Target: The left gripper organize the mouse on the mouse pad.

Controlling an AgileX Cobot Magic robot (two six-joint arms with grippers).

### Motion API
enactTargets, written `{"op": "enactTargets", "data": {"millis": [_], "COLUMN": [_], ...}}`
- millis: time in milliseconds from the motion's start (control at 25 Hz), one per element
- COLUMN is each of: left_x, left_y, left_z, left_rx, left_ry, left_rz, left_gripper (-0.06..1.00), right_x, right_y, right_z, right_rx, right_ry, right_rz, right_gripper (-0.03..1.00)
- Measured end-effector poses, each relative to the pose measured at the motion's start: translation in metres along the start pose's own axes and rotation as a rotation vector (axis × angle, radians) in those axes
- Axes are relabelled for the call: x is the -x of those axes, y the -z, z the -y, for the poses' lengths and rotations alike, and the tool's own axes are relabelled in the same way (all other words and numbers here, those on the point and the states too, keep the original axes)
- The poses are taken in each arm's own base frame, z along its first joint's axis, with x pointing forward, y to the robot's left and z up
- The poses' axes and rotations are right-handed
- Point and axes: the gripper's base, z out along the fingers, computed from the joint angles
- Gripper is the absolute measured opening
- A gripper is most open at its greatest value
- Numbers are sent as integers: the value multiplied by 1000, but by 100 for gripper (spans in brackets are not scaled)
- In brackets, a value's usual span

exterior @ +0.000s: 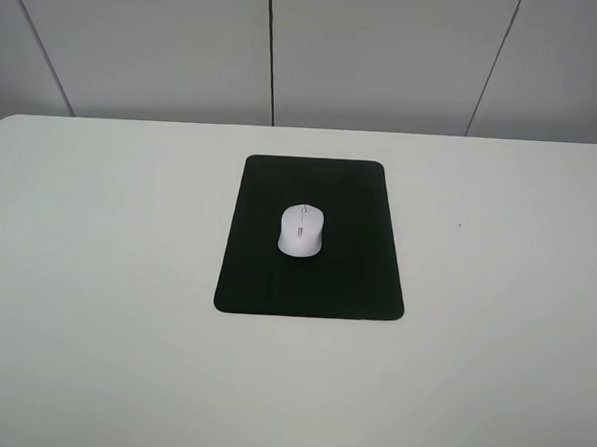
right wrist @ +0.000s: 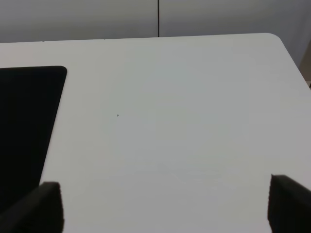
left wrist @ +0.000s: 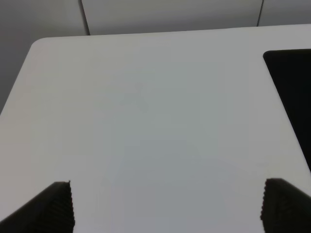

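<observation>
The white mouse lies near the middle of the black mouse pad, scroll wheel pointing to the far side. Neither arm appears in the exterior high view. In the left wrist view my left gripper is open above bare table, its two ribbed fingertips wide apart, with only an edge of the mouse pad showing. My right gripper is open too, nothing between its fingers, and the mouse pad edge shows beside it. The mouse is out of both wrist views.
The white table has rounded far corners and ends at a grey panelled wall. A tiny dark speck marks the tabletop to the right of the pad.
</observation>
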Motion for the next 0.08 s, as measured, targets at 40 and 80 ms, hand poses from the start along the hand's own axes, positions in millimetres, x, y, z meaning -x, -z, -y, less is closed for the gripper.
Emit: {"op": "enactTargets", "data": {"millis": [40,80], "left_x": [0,0], "left_y": [0,0], "left_z": [0,0], "left_rx": [0,0], "left_ry": [0,-1], "left_rz": [0,0], "left_gripper": [79,79], "right_x": [0,0], "right_y": [0,0], "right_z": [0,0], "right_rx": [0,0], "right_ry": [0,0], "right_rz": [0,0], "right_gripper": [83,83]}}
